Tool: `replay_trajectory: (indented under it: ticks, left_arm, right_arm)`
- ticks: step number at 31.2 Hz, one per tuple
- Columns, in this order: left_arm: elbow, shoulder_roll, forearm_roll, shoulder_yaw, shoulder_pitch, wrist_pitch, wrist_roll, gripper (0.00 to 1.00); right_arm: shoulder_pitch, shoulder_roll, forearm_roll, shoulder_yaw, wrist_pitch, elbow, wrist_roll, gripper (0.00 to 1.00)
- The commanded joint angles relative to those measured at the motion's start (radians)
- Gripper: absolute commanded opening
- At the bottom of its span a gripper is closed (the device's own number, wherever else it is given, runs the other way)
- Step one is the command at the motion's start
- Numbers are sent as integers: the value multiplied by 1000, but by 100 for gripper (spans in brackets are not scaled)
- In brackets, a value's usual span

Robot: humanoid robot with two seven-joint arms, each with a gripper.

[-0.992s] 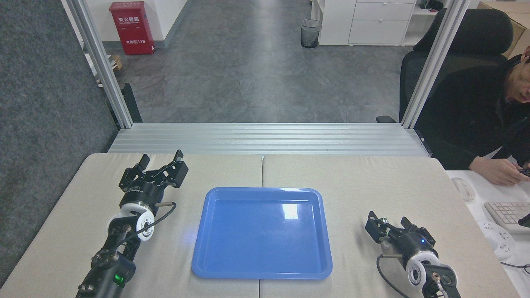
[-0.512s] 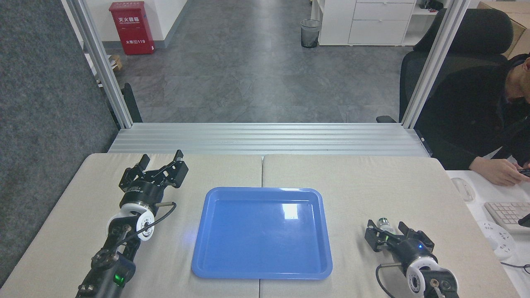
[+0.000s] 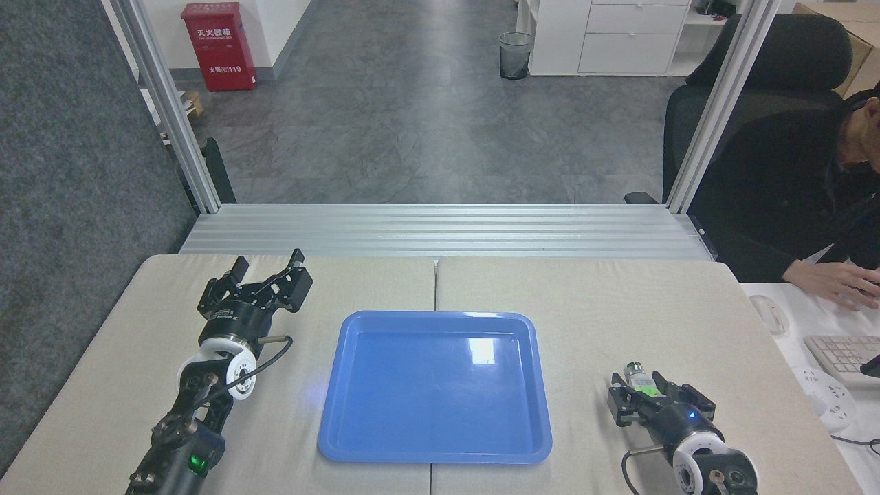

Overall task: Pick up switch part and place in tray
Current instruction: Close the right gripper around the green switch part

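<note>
Change since a second ago: my right gripper has drawn back toward me and lowered, uncovering the switch part.

Right gripper: jaws spread, flanking the part's near end; whether the pads touch it, I cannot tell. Nothing lifted.

Switch part: lies on the beige table pad, just right of the tray, outside its rim. Long axis runs away from me, dark cylindrical end farthest, green piece nearest my fingers.

Left gripper: open, empty, well apart beyond the tray. Right arm is clearly nearer.

Tray: bare blue floor, to the part's left.
</note>
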Motion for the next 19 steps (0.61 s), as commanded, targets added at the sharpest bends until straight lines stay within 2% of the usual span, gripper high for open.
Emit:
replay_trajectory:
  ticks: [1, 8, 14, 16, 19]
  left_arm:
    - [0, 0, 0, 0, 0, 1, 0, 100]
    - [0, 0, 0, 0, 0, 1, 0, 100]
    - [0, 0, 0, 0, 0, 1, 0, 100]
    - [0, 0, 0, 0, 0, 1, 0, 100]
    - [0, 0, 0, 0, 0, 1, 0, 100]
  right_arm:
    - [14, -17, 19, 49, 1, -2, 4, 70]
    - [19, -19, 18, 49, 3, -2, 9, 65]
    - [20, -20, 16, 38, 3, -2, 9, 33]
    - [20, -19, 16, 34, 6, -2, 11, 20]
    - [17, -20, 16, 31, 7, -16, 17, 12]
